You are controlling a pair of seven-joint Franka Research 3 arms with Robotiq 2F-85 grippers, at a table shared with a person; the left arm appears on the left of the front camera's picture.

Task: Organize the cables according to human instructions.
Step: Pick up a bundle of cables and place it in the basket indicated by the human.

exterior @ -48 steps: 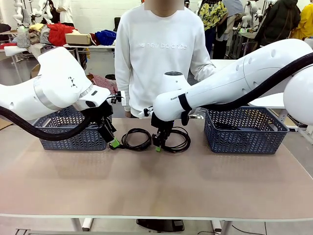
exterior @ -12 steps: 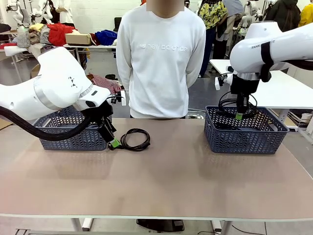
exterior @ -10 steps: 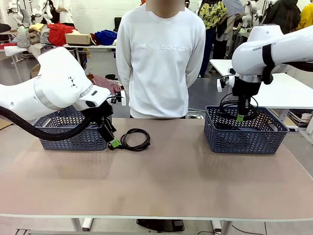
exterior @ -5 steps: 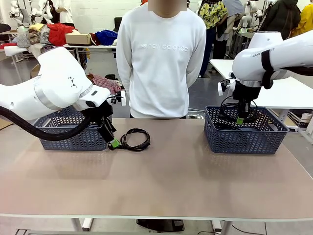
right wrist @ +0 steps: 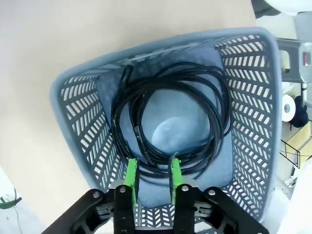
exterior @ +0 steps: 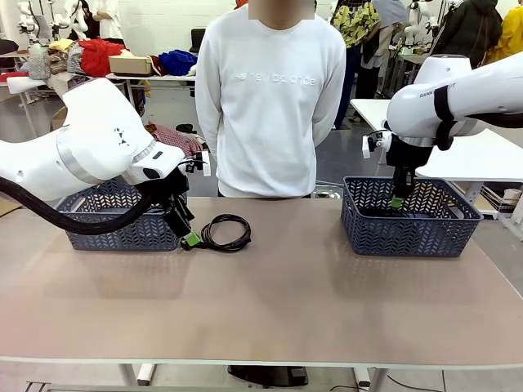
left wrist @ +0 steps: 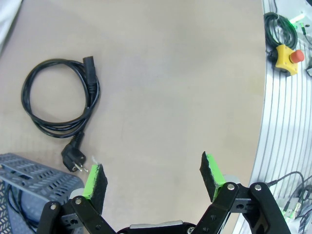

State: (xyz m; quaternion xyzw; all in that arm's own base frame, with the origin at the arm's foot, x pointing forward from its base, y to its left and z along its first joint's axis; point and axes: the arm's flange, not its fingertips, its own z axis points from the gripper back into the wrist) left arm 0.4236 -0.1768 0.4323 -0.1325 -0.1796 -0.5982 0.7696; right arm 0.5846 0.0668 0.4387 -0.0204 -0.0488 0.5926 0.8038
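One black coiled cable (exterior: 227, 232) lies on the table beside my left gripper (exterior: 189, 238), which hangs open just left of it. In the left wrist view this cable (left wrist: 30, 87) lies ahead and to the left of the wide-open left gripper (left wrist: 153, 174), with its plug (left wrist: 73, 158) close to one finger (left wrist: 95, 178). My right gripper (exterior: 396, 201) hangs inside the right basket (exterior: 409, 233). In the right wrist view, coiled cables (right wrist: 222, 114) rest on that basket's floor. The right gripper (right wrist: 152, 171) stands just above them, jaws parted, nothing between them.
A second grey basket (exterior: 114, 222) stands at the table's left, partly behind my left arm; its corner (left wrist: 29, 178) shows in the left wrist view. A person (exterior: 270, 98) stands at the far edge, between the baskets. A yellow stop button (left wrist: 285, 54) sits off the table.
My right gripper rose from the table and moved across to the right basket and its jaws parted. The coil that hung from it now lies in the basket. The left arm has not moved.
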